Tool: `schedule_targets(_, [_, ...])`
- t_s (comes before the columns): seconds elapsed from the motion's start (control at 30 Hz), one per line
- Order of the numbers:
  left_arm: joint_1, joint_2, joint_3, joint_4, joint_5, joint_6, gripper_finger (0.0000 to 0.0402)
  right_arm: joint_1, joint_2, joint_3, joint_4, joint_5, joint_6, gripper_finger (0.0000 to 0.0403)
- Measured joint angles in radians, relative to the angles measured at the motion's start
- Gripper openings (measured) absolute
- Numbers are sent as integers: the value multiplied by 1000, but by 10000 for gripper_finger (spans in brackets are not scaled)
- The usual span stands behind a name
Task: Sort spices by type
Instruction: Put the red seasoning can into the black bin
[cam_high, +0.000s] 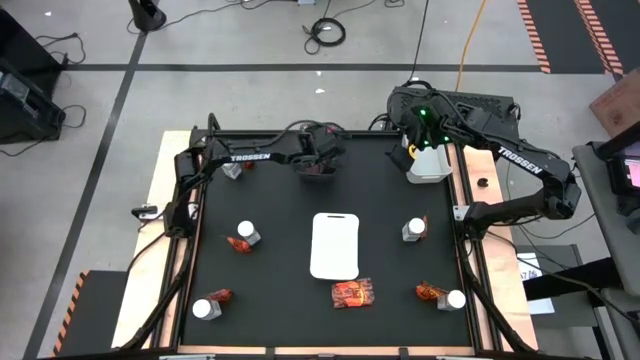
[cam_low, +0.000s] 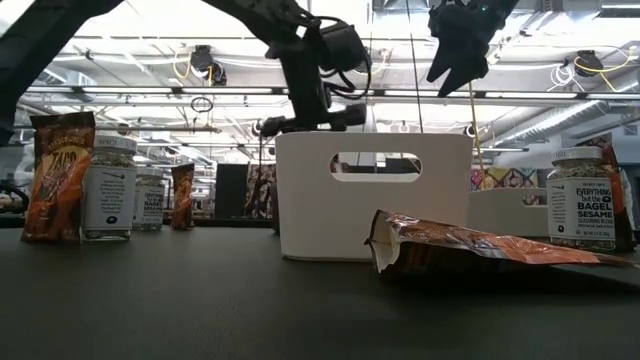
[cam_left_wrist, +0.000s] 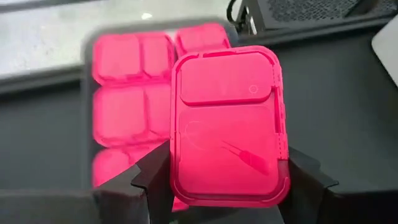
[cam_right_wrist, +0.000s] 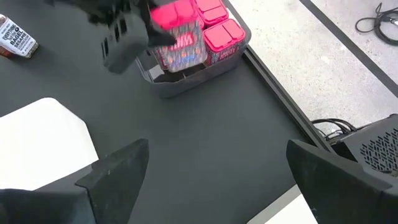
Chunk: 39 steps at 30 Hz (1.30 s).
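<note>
My left gripper (cam_left_wrist: 227, 186) is shut on a bright pink box (cam_left_wrist: 227, 124) and stands over a grey bin (cam_left_wrist: 87, 93) at the table's far edge; several more pink boxes (cam_right_wrist: 221, 34) sit in that bin. From the right wrist view I see the same box (cam_right_wrist: 177, 15) in the left gripper (cam_right_wrist: 124, 31). My right gripper (cam_right_wrist: 227, 177) is open and empty, high over the far right of the table (cam_high: 425, 145). Small white-capped jars (cam_high: 247, 232) (cam_high: 413, 230) stand upright on the mat with red-orange packets (cam_high: 353, 293) (cam_high: 238, 243) standing beside them. My left gripper pinches the pink box between its two fingers (cam_left_wrist: 149, 183), one on each long side wall (cam_left_wrist: 175, 180), near the end closest to the wrist. The fingers come from above, pointing down. The box's flat lid faces the wrist camera, and the box hangs above the boxes in the bin.
A white container (cam_high: 335, 245) with a handle slot (cam_low: 375, 165) stands mid-table. A white bin (cam_high: 430, 165) sits under the right arm at the far right. More jars (cam_high: 207, 309) (cam_high: 455, 298) and packets (cam_high: 220, 296) (cam_high: 430, 291) stand near the near corners. Wooden table edges frame the black mat.
</note>
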Motion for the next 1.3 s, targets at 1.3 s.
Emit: schedule_targets(1.3, [26,43,36,58,77,83,295,0,0,0,-40,0,-25,375])
